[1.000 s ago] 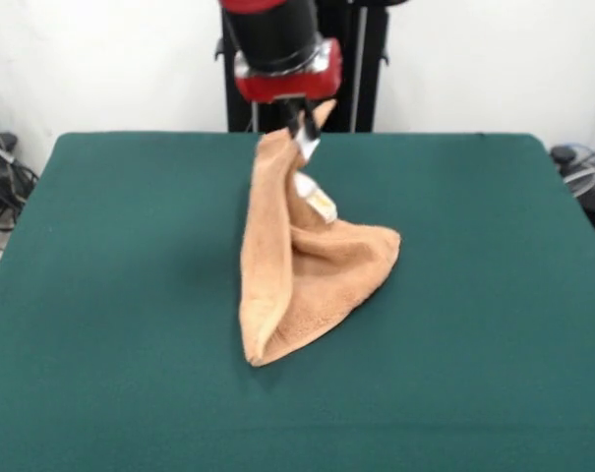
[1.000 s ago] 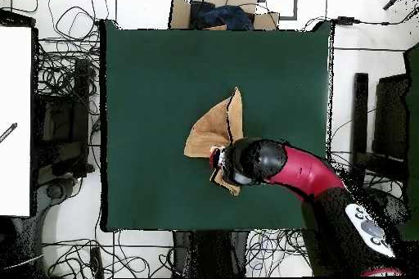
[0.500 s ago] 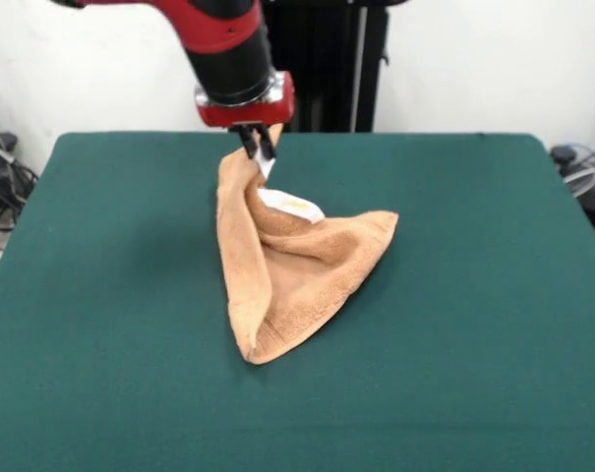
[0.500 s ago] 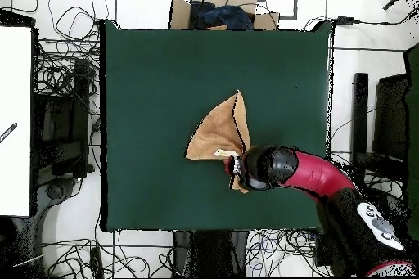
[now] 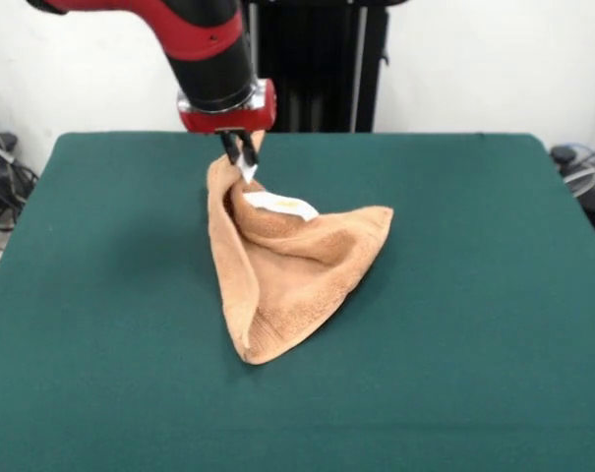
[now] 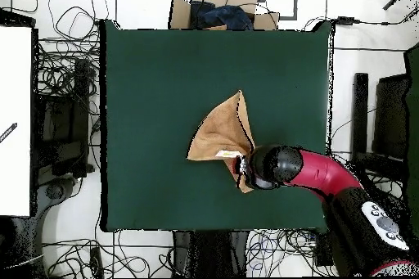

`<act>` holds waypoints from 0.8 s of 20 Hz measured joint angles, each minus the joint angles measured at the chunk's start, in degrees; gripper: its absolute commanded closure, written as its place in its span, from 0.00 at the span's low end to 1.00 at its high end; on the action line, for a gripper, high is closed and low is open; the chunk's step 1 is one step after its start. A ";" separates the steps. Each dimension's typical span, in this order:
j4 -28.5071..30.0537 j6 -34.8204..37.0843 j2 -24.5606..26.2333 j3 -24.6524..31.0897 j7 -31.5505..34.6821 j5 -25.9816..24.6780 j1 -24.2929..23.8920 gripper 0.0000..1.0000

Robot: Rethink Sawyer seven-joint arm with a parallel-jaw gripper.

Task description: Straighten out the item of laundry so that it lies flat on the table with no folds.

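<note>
The towel [image 5: 287,275] is seen lying roughly mid-desk in the front view, w/ one corner lifted by the hand [image 5: 240,157], which is pinched tight on that raised corner. From the grip pt the cloth is draped down in a tent-like shape: one long fold is run toward the camera to a rounded corner resting on the desk [image 5: 494,324], and another corner is spread out to the picture's right, also resting on the green cloth top. The towel is thus not flat; a deep crease is seen btwn the two hanging sides, and the lower part is doubled over itself. A small white tag [image 5: 277,204] is shown just below the hand, lying on the upper fold (yellowish marking on it, too small to be read). The red and black arm [image 5: 204,44] is brought in from the upper left of the front view. In the overhead view the towel [image 6: 219,132] is seen as a rough triangle near the desk's centre, w/ its narrow point toward the picture's top, and the hand [image 6: 243,166] is placed at its lower right edge, partly hidden under the arm's wrist. The desk [image 6: 147,71] around the towel is shown as plain dark green cloth.
</note>
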 measured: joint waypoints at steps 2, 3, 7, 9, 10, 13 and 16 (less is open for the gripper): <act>-1.24 1.54 -0.84 0.02 0.00 -1.58 0.90 1.00; -1.98 2.67 -1.29 0.04 -0.01 -2.30 1.35 1.00; -5.37 7.85 -2.41 0.40 -0.59 -3.66 2.19 1.00; -8.13 10.88 -2.32 0.87 -1.51 -3.70 2.06 1.00; -9.08 11.68 -2.20 1.06 -1.87 -3.70 1.98 1.00; -11.19 12.26 -1.56 1.81 -2.58 -3.71 1.54 1.00; -12.73 12.27 -0.81 2.25 -3.20 -3.71 1.11 1.00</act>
